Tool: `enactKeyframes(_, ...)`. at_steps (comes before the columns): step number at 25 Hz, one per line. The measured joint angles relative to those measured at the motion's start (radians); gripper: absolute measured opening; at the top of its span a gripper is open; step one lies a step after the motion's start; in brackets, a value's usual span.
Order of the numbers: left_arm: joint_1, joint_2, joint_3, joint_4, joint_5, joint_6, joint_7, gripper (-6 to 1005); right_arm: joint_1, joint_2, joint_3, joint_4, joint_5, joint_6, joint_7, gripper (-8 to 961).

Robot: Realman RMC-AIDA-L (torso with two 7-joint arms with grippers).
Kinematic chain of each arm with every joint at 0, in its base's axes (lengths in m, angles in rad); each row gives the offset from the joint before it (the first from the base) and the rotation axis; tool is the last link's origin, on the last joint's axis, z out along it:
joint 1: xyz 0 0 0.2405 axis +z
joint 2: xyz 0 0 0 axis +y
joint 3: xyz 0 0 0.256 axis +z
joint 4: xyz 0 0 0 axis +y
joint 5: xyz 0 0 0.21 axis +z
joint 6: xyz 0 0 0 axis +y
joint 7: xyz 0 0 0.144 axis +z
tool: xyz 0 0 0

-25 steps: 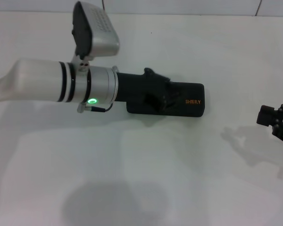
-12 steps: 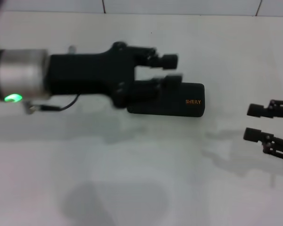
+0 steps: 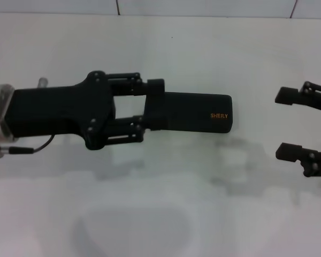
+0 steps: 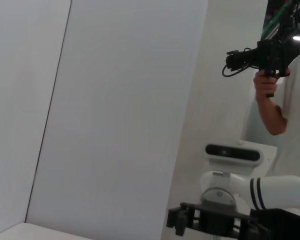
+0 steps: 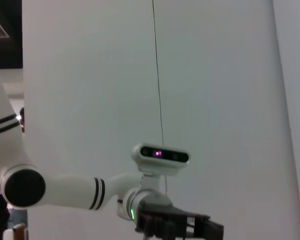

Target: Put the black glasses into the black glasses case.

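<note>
The black glasses case point(image 3: 195, 113) lies shut, glasses unseen so presumably inside; the left gripper point(image 3: 152, 107) hangs partly open and empty at the case's unlettered end, while the right gripper point(image 3: 288, 124), open wider and also empty, waits well beyond the lettered end.

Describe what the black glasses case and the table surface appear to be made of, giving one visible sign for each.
Black glasses case: probably rigid plastic or leatherette over a hard shell; matte black, crisp rounded corners, gold lettering. Table: smooth white laminate or painted board, likely; it shows soft shadows and a faint sheen.
</note>
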Motion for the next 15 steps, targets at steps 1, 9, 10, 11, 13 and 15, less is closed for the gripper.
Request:
enactKeyframes(1,0.000,0.003,-0.001,-0.015,0.000,0.005,0.013,534,0.008,0.000,-0.001,0.000,0.000,0.000,0.013,795)
enactKeyframes(9,-0.017,0.019,-0.002,-0.122,-0.014,0.075,0.136,613,0.052,0.001,-0.006,0.024,0.000,0.000,0.033,856)
enactKeyframes(10,-0.017,0.019,-0.002,-0.140,-0.027,0.078,0.168,621,0.057,0.002,-0.006,0.033,0.000,0.001,0.033,856)
enactKeyframes(11,-0.017,0.019,-0.002,-0.153,-0.035,0.078,0.180,630,0.062,0.002,-0.006,0.040,0.000,0.002,0.033,856)
enactKeyframes(13,-0.021,0.021,-0.004,-0.189,-0.052,0.076,0.204,646,0.069,0.003,-0.005,0.054,0.000,0.003,0.033,856)
enactKeyframes(15,-0.026,0.024,-0.004,-0.201,-0.050,0.075,0.207,662,0.082,0.003,0.000,0.080,0.000,0.005,0.033,856)
